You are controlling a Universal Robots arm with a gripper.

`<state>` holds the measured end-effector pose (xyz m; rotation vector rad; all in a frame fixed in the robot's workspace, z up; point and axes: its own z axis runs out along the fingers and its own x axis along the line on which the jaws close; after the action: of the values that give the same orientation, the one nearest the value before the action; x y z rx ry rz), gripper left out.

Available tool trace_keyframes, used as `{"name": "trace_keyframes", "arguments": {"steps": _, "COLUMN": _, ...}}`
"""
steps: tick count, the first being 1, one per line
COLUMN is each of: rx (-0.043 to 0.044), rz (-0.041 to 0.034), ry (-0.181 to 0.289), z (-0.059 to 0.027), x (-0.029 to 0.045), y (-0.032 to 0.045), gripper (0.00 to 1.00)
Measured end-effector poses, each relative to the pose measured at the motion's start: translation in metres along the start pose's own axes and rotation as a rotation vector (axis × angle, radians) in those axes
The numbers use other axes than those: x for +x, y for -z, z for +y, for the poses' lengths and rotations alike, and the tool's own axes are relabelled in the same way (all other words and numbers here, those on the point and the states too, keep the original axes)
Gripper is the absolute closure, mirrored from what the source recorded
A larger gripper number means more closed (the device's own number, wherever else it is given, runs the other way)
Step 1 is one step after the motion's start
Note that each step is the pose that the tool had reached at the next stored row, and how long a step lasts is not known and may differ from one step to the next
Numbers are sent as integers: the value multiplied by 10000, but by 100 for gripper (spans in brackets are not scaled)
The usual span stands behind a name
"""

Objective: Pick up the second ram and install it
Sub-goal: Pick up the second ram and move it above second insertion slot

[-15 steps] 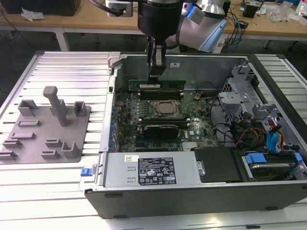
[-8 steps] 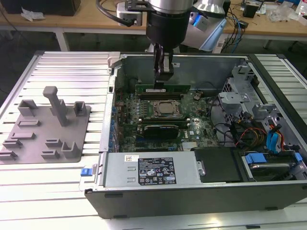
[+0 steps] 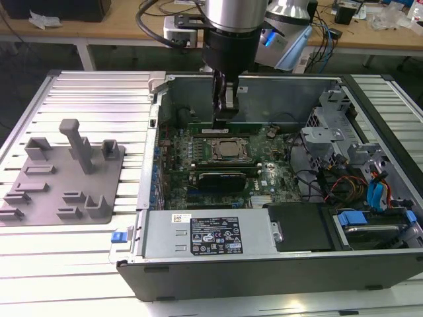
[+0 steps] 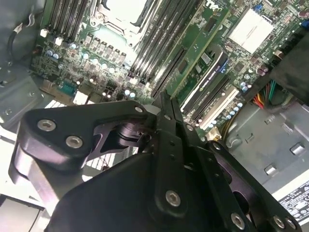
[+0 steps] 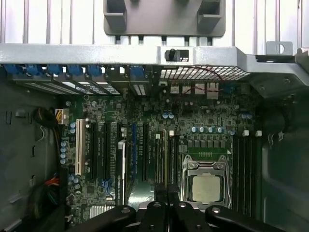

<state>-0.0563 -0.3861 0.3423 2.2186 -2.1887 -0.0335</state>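
Gripper (image 3: 225,117) closed, low inside open computer case (image 3: 264,277), above motherboard (image 3: 274,173)

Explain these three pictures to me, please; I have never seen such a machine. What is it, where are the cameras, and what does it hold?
The machine is a silver and black robot arm ending in a black two-fingered gripper. The exterior view comes from a camera off the arm, showing the whole scene. Both wrist views come from cameras riding on the arm. On the white ribbed metal table lie an open grey computer case and, on the exterior view's left, a grey plastic holder tray. Inside the case, the gripper looks closed on a long thin green memory stick, among the black slots beside the silver processor.
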Motion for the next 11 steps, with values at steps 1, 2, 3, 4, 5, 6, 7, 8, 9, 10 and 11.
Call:
{"name": "trace_keyframes", "arguments": {"steps": 1, "rx": 0, "rz": 0, "ry": 2, "z": -6, "x": -3, "y": -22, "gripper": 91}}
{"name": "trace_keyframes", "arguments": {"steps": 2, "rx": 0, "rz": -1, "ry": 2, "z": -15, "x": -5, "y": -46, "gripper": 91}}
{"name": "trace_keyframes", "arguments": {"steps": 3, "rx": -1, "rz": 0, "ry": 1, "z": -23, "x": -7, "y": -68, "gripper": 91}}
{"name": "trace_keyframes", "arguments": {"steps": 4, "rx": -1, "rz": -1, "ry": 1, "z": -31, "x": -8, "y": -90, "gripper": 91}}
{"name": "trace_keyframes", "arguments": {"steps": 5, "rx": -2, "rz": -1, "ry": 0, "z": -37, "x": -10, "y": -114, "gripper": 91}}
{"name": "trace_keyframes", "arguments": {"steps": 6, "rx": -2, "rz": 0, "ry": 0, "z": -41, "x": -13, "y": -138, "gripper": 91}}
{"name": "trace_keyframes", "arguments": {"steps": 7, "rx": -2, "rz": 1, "ry": 1, "z": -43, "x": -16, "y": -153, "gripper": 91}}
{"name": "trace_keyframes", "arguments": {"steps": 8, "rx": -2, "rz": 0, "ry": 2, "z": -44, "x": -18, "y": -163, "gripper": 91}}
{"name": "trace_keyframes", "arguments": {"steps": 9, "rx": -2, "rz": 0, "ry": 2, "z": -45, "x": -20, "y": -171, "gripper": 91}}
{"name": "trace_keyframes", "arguments": {"steps": 10, "rx": -2, "rz": -1, "ry": 0, "z": -47, "x": -23, "y": -189, "gripper": 91}}
{"name": "trace_keyframes", "arguments": {"steps": 11, "rx": -2, "rz": -2, "ry": 1, "z": -47, "x": -24, "y": -197, "gripper": 91}}
